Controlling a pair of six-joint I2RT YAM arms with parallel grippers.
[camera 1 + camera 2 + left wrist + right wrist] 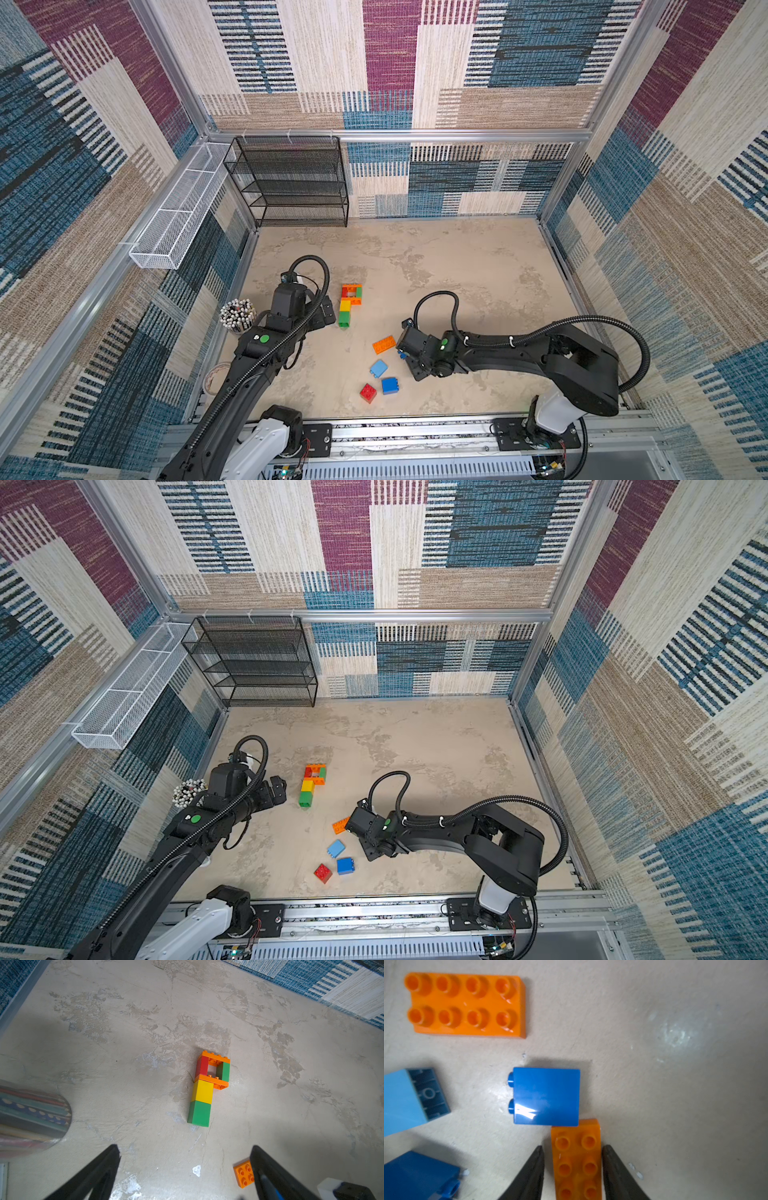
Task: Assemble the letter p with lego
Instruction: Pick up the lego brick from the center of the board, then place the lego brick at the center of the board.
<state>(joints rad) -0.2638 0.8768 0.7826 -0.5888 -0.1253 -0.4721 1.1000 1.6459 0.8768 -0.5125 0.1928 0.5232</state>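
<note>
the p is looking finished; the right gripper is straddling an orange brick unclamped (left gripper gaping), closing on it.

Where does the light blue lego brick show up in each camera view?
Both top views: the light blue brick lies near the front, just below the long orange brick.
Left wrist: not in it.
Right wrist: at the picture's left edge, tipped on its side.
Shared landmark: the long orange brick, also in the right wrist view.
</note>
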